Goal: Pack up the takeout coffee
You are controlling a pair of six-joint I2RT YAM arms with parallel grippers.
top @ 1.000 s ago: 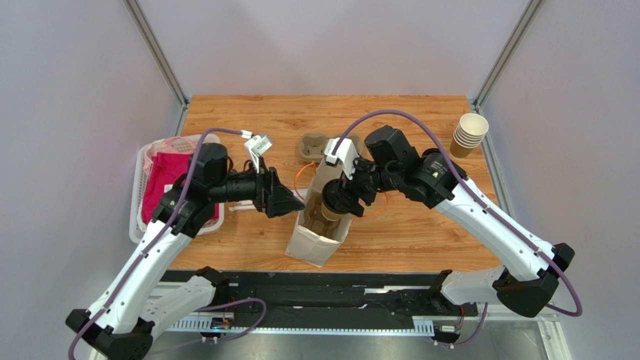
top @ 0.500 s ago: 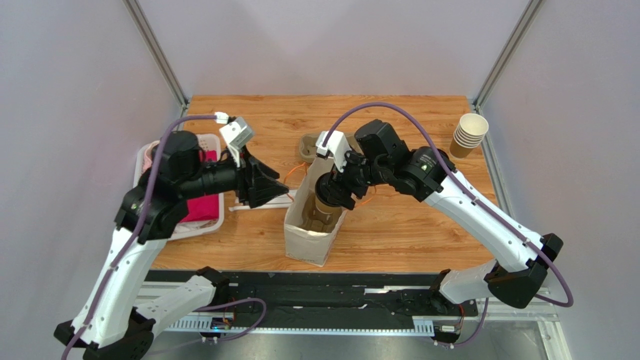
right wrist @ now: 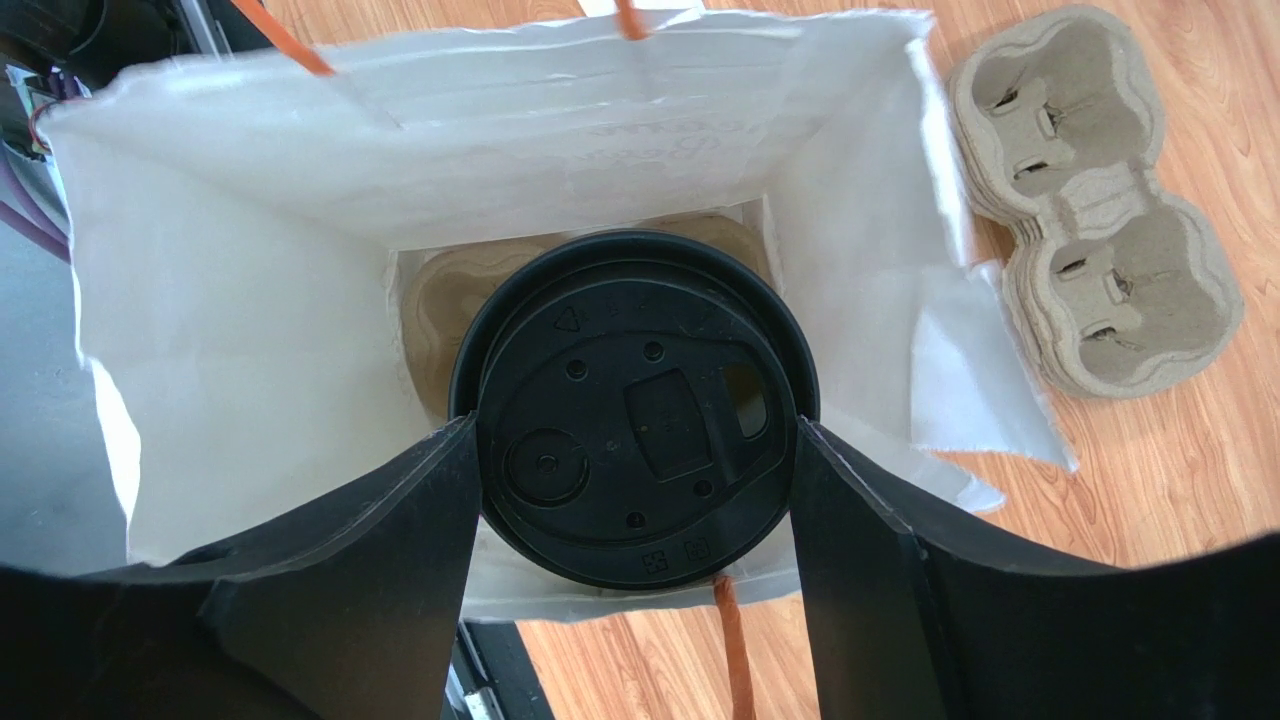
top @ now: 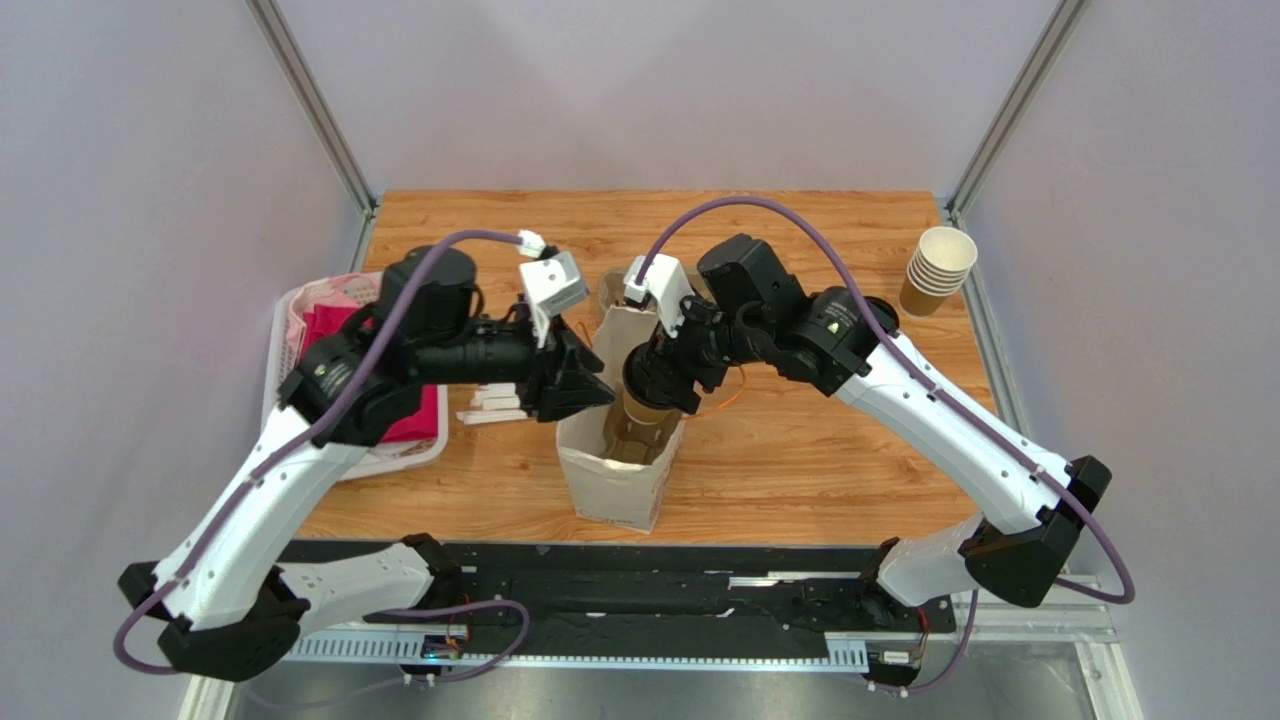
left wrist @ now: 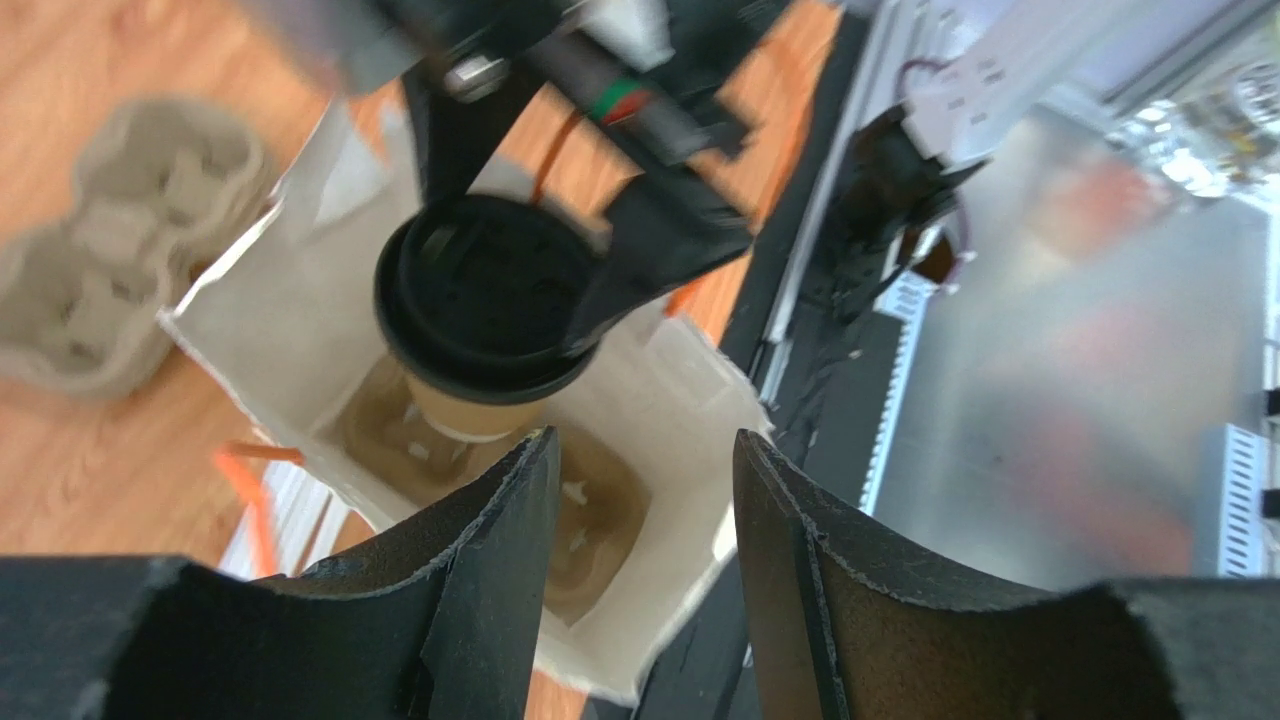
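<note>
The takeout coffee, a tan cup (top: 648, 408) with a black lid (right wrist: 639, 413), hangs upright in the open mouth of a white paper bag (top: 609, 488). My right gripper (right wrist: 639, 450) is shut on the lid, one finger on each side, and it shows from above in the top view (top: 661, 378). A brown cardboard carrier (left wrist: 601, 510) lies on the bag's floor under the cup. My left gripper (left wrist: 639, 503) is open and empty, right above the bag's left rim (top: 579, 387). The cup also shows in the left wrist view (left wrist: 481, 300).
A stack of empty cardboard cup carriers (top: 622, 293) lies just behind the bag. A stack of lidless cream cups (top: 939, 270) stands at the back right. A white basket (top: 286, 405) with pink cloth sits at the left. White sachets (top: 489, 402) lie beside it.
My left gripper swung out to the left, then came back right to the bag's left rim. The right gripper with the cup shifted slightly left, and the bag's top moved left with it.
</note>
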